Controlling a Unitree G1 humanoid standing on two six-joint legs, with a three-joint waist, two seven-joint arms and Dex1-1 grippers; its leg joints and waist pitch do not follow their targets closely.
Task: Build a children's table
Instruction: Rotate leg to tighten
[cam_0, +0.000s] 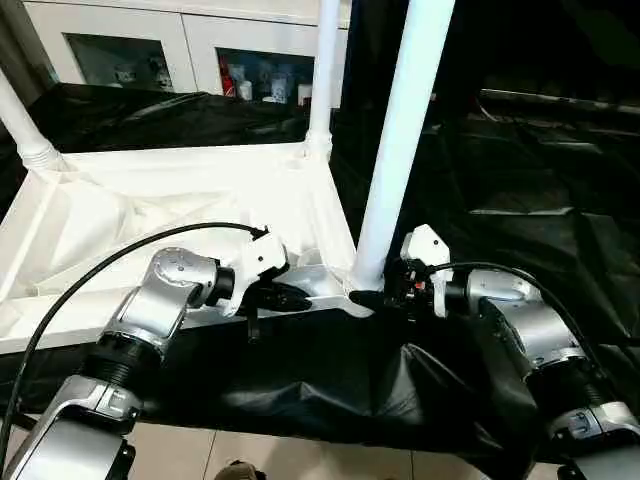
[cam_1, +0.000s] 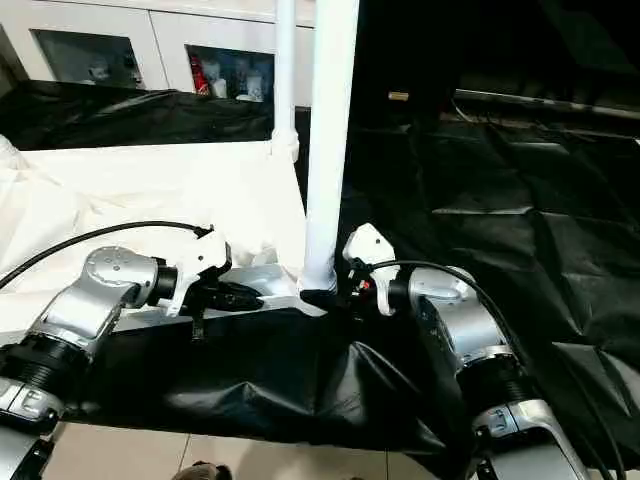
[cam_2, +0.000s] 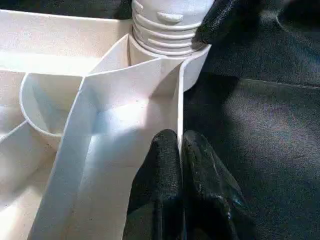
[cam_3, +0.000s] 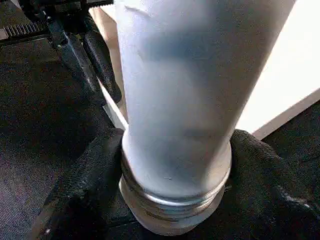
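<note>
Right end effector (cam_0: 385, 292) grips the leg (cam_0: 400, 140) at the tabletop (cam_0: 120, 215)'s five-o'clock socket; left end effector (cam_2: 181, 150) pinches the rim. A cross-threaded leg could jam.

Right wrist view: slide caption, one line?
Right hand around the base of an upright white leg at the tabletop corner; left hand pinches the rim beside it.

A work surface draped in crinkled black sheeting (cam_0: 520, 180) carries the upturned white plastic table top (cam_0: 150, 215), ribbed underside facing up, over the surface's left half. The top's near right corner sits close to the surface's near edge, where the sheeting hangs over pale floor tiles (cam_0: 330, 462).
</note>
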